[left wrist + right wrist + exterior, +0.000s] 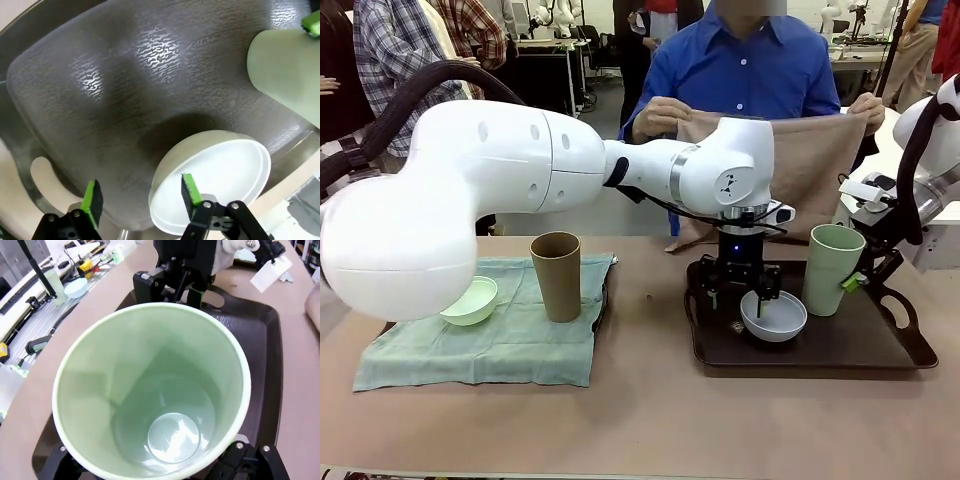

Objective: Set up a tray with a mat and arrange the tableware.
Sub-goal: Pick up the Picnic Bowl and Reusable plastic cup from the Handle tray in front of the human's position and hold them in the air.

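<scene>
On the right a dark tray (860, 350) holds the white bowl (773, 316). My left gripper (745, 290) hangs over the bowl's left rim. In the left wrist view its green pads (92, 197) stand open astride that rim, one pad over the white bowl (215, 180), the other over the bare tray (125, 75). My right gripper (155, 462) is shut on the pale green cup (150, 390), which stands upright at the tray's right (833, 268). The brown cup (557, 275) and the mint green bowl (470, 300) rest on a green cloth mat (490, 345) at the left.
Across the table a person holds up a tan cloth (820, 160) with both hands behind the tray. My left arm spans the table's middle above the mat. My right arm's tagged black wrist (870, 190) sits at the far right.
</scene>
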